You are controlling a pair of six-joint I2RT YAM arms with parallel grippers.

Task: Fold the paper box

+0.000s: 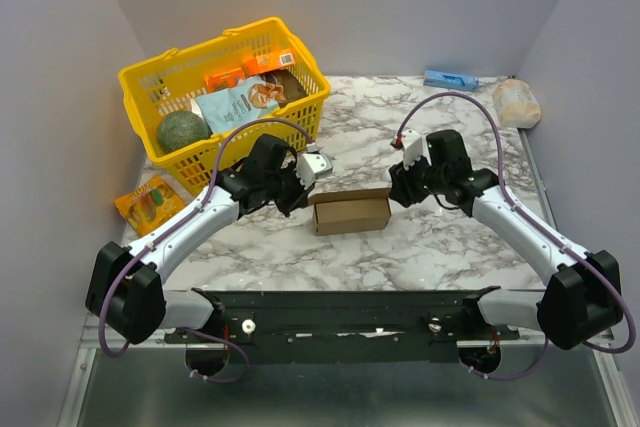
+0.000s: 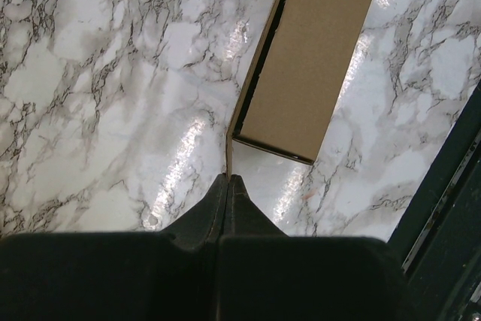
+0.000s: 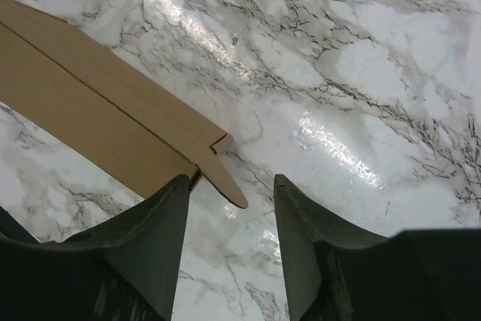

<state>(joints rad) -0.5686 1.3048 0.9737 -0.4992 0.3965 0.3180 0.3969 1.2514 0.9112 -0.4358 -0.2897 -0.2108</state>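
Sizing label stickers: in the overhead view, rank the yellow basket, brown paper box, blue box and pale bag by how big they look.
1. yellow basket
2. paper box
3. pale bag
4. blue box, slimmer than the bag; both lie far from the camera.

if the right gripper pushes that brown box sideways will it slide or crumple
Probably slides: the paper box is thin cardboard on the glossy marble table, so likely light. Its loose end flap would likely bend before the body moves. The left gripper seems pinched on the other flap, so it may pivot there.
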